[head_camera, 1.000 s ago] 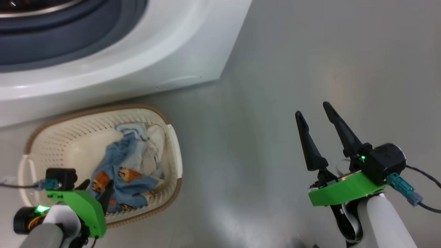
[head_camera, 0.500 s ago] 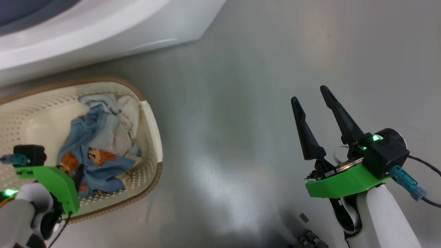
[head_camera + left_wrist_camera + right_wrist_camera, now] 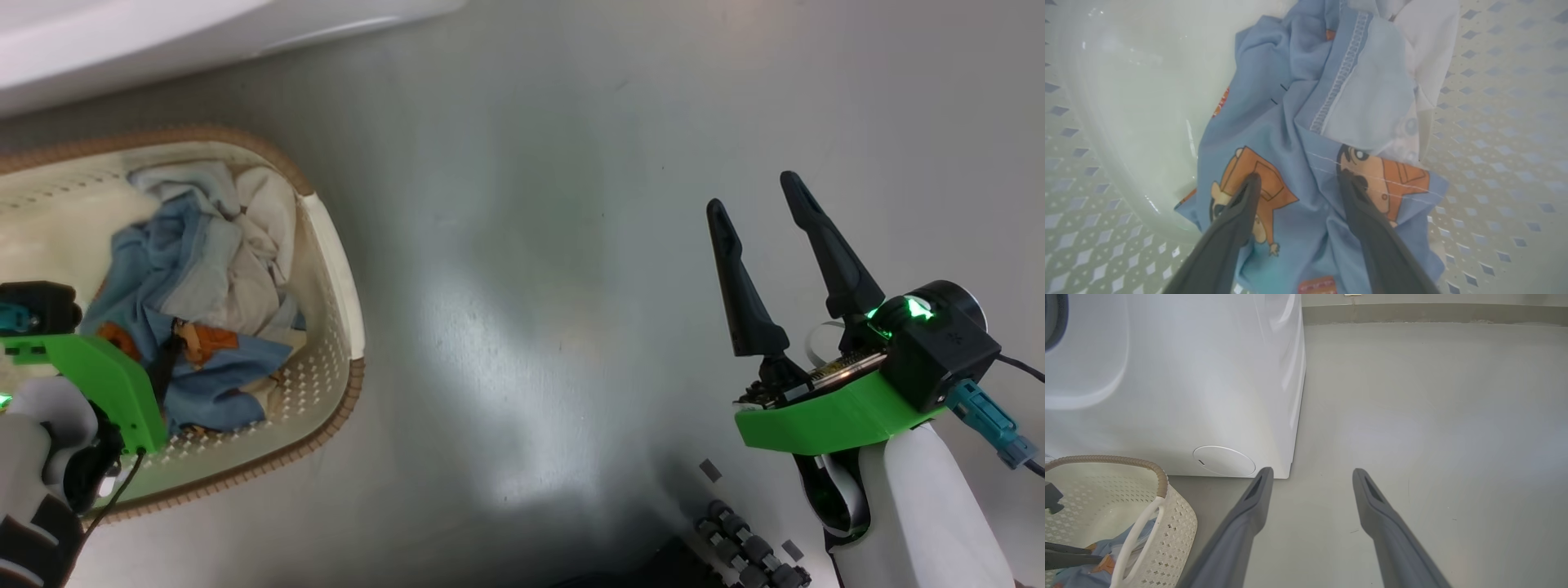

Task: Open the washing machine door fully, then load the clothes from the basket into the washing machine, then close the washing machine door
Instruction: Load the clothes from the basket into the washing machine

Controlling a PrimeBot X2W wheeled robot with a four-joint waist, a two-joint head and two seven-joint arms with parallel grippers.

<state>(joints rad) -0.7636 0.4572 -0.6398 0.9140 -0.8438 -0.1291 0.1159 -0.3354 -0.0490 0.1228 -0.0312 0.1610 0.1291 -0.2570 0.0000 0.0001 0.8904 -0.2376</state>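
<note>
1. The left pincer (image 3: 1299,179), jaws spread wide, is straddling the clothes (image 3: 1290,122), apparently lining up a grab.
2. The clothes are lying bunched toward the right end of the basket (image 3: 326,245), on the floor (image 3: 531,245) beside the washing machine (image 3: 1167,375).
3. The right pincer (image 3: 753,190), open and empty, is hovering well apart.

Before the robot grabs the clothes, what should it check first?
1. Is the left gripper open? Ok, its fingers are spread wide.
2. Is it aimed at the clothes? Ok, both fingertips are down at the blue printed cloth.
3. Are the clothes inside the basket? Ok, they are bundled in it.
4. Is the right gripper out of the way? Ok, it is open, empty and over the bare floor.
5. Is the washing machine door fully open? Cannot tell.
</note>
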